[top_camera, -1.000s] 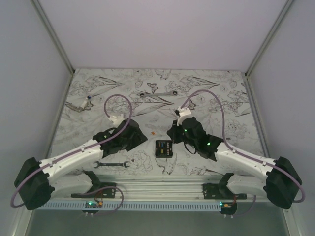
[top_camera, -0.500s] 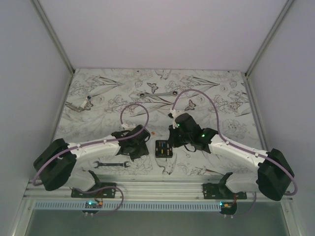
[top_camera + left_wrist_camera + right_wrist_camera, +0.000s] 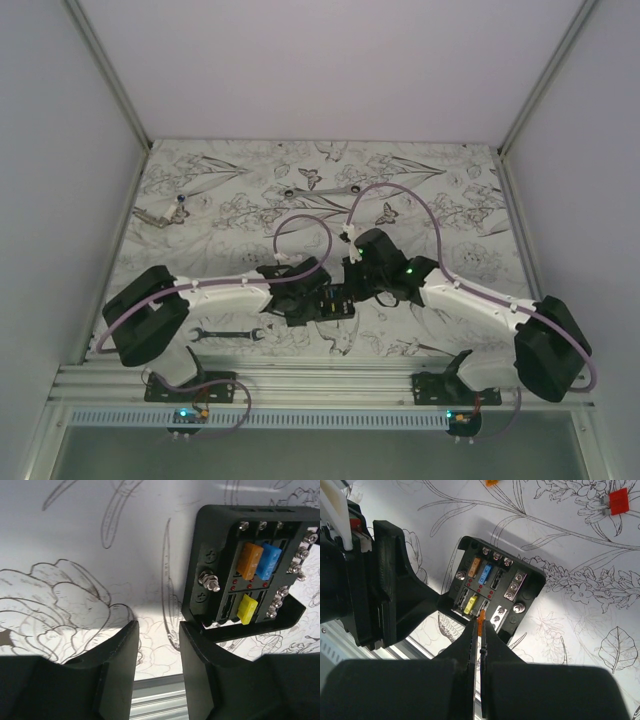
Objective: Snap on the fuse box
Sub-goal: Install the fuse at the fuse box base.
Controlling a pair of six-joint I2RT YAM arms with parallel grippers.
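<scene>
The fuse box is black, square and uncovered. It shows orange, blue and yellow fuses, with silver screw terminals along its sides. It lies flat on the flower-printed table, directly ahead of the right gripper. That gripper is pinched almost closed on a thin orange fuse, whose tip meets the box's near row. The left gripper stands parted with nothing between its jaws. The box sits outside its right finger, touching it.
</scene>
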